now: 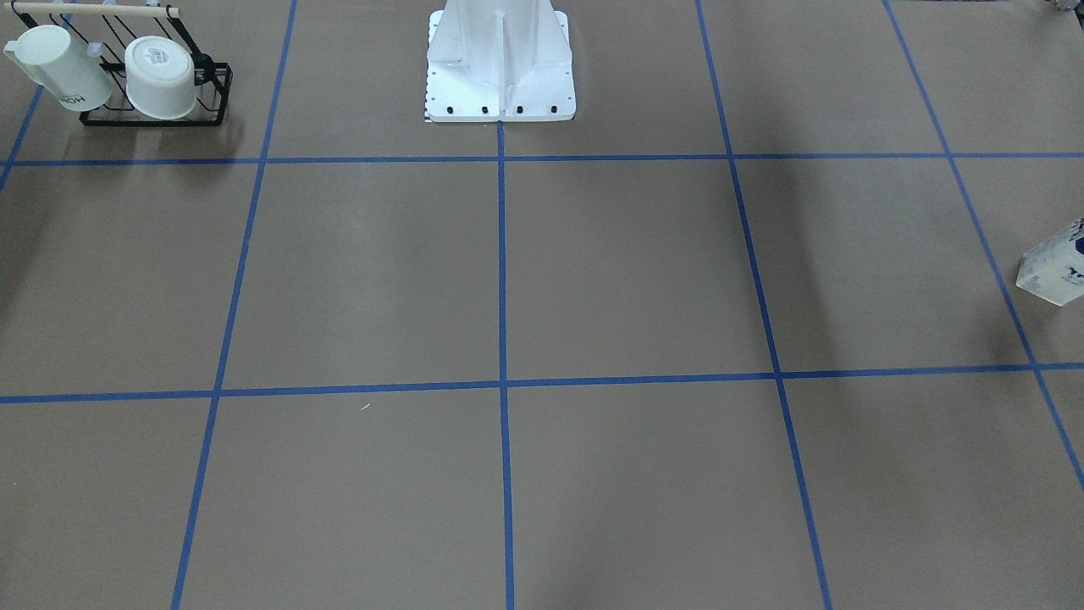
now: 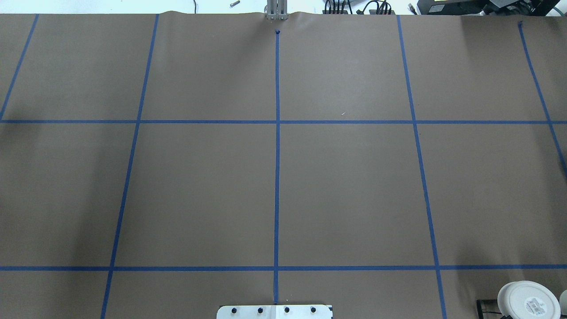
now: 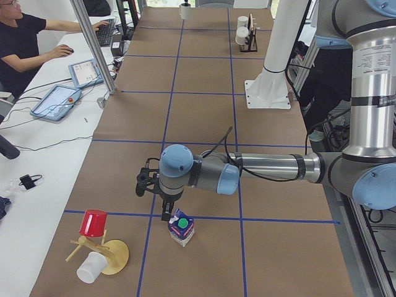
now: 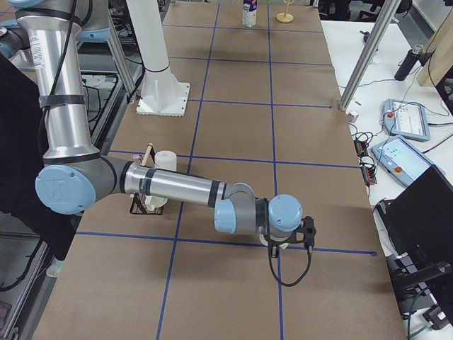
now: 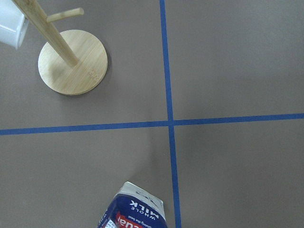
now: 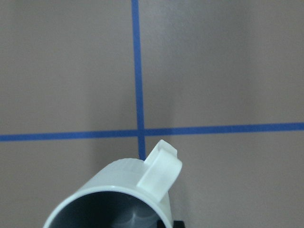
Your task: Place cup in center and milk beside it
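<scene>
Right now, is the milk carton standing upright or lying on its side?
Upright: the milk carton stands on its base, with the green cap on top.

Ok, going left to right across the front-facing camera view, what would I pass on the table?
White jug → upturned white cup → white stand base → milk carton, cut off by the right edge.
</scene>
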{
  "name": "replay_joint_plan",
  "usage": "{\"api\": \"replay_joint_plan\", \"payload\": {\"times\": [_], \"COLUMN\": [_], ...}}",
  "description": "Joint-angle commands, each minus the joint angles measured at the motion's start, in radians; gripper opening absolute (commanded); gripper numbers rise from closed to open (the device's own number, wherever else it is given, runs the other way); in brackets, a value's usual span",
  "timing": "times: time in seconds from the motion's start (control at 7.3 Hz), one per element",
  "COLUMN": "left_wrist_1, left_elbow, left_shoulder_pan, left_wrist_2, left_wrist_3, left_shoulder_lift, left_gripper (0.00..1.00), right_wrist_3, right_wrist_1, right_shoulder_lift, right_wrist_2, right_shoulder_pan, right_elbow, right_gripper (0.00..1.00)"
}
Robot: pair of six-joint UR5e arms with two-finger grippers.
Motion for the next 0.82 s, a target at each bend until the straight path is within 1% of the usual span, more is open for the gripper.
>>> {"api": "replay_joint_plan", "payload": {"times": [0.0,0.14,0.41,0.55,0.68], "left_wrist_1": [0.006,0.009,0.013,0.013,0.013], "left_elbow": [0.006,0.007,0.01,0.01,0.013], "left_shoulder_pan": [0.001,0.001,0.001,-0.001,-0.001], "left_wrist_2": [-0.001,0.001,0.001,-0.001,0.001], "left_wrist_3": [0.0,-0.001,-0.001,-0.001,-0.001], "left_shoulder_lift": [-0.001,-0.002,0.001,0.004,0.006], "left_gripper": [0.98,0.98,0.98,0.98,0.98], "right_wrist_3": [0.254,0.395,0.757,0.857,0.954], "right_wrist_1": [-0.115,-0.115,-0.11,-0.11,-0.11], "right_shoulder_lift": [0.162,0.231,0.424,0.489,0.541], "right_wrist_2": [0.054,0.04,-0.041,-0.081,-0.151], "right_shoulder_pan": [-0.084,-0.183,-0.385,-0.464,-0.551], "right_elbow": [0.101,0.132,0.134,0.136,0.133], "right_gripper": [0.0,0.0,0.0,0.0,0.0]}}
